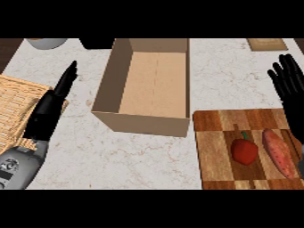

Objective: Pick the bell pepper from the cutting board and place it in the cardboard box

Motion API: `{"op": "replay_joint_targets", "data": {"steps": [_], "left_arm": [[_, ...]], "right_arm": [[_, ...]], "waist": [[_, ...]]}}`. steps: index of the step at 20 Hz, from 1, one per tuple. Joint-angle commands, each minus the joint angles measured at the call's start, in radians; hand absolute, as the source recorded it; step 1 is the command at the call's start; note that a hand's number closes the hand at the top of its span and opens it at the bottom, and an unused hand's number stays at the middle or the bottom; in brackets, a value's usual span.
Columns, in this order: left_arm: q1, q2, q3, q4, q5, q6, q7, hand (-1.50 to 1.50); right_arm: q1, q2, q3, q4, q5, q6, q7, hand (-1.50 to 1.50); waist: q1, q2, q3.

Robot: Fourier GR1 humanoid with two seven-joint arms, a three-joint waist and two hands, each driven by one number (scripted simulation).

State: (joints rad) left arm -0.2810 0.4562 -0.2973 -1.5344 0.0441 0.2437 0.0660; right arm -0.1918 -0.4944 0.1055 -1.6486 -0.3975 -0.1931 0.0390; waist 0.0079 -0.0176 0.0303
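The picking has not started. The red bell pepper (244,150) lies on the cutting board (213,147), just beside a sweet potato (277,152). The right hand (297,95) is wide open above the board and holds nothing; the left hand (49,111) is open too. Next, I think, the right hand must descend over the pepper, then carry it left to the cardboard box (108,89).

A kitchen: marble counter (147,151), wooden cutting board (216,147) with vegetables.
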Motion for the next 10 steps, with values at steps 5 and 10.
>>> {"op": "replay_joint_targets", "data": {"steps": [5, 10], "left_arm": [[0.139, 0.125, 0.169, 0.113, -0.047, 0.089, 0.043, 0.00], [0.182, 0.109, 0.171, 0.135, -0.028, 0.095, 0.058, 0.00]], "right_arm": [[0.184, 0.042, -0.048, 0.007, -0.007, -0.008, -0.085, -1.50], [0.324, -0.225, 0.140, 0.086, 0.481, -0.036, -0.142, -1.50]], "waist": [[-0.009, 0.017, -0.030], [-0.006, 0.021, -0.032]]}}
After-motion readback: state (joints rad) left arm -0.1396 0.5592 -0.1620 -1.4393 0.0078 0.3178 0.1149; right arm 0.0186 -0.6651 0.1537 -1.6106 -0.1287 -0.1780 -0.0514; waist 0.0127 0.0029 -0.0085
